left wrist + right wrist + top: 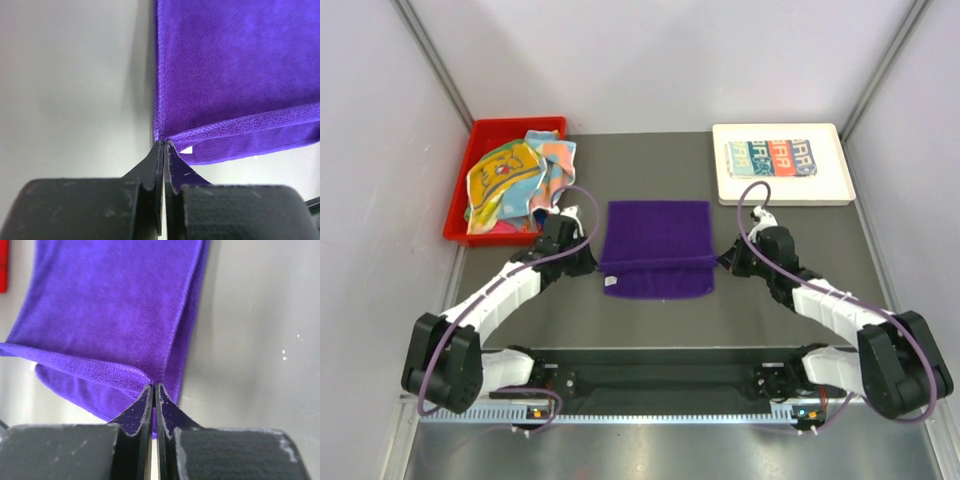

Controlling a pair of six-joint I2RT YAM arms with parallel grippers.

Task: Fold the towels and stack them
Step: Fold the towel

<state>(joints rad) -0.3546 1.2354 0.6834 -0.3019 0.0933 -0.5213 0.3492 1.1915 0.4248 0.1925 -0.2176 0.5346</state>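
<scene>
A deep purple towel lies spread in the middle of the table, with a raised crease across its near part and a flap below it. My left gripper is shut on the towel's left end of that crease; in the left wrist view the gripper pinches the purple towel at its corner. My right gripper is shut on the right end, and the right wrist view shows the gripper clamped on the towel. A folded teal, orange and white lettered towel rests on the white tray.
A red bin at the back left holds several crumpled multicoloured towels. The white tray stands at the back right. Pale walls close in the table on the left, right and back. Both arms angle inward from their bases at the near edge.
</scene>
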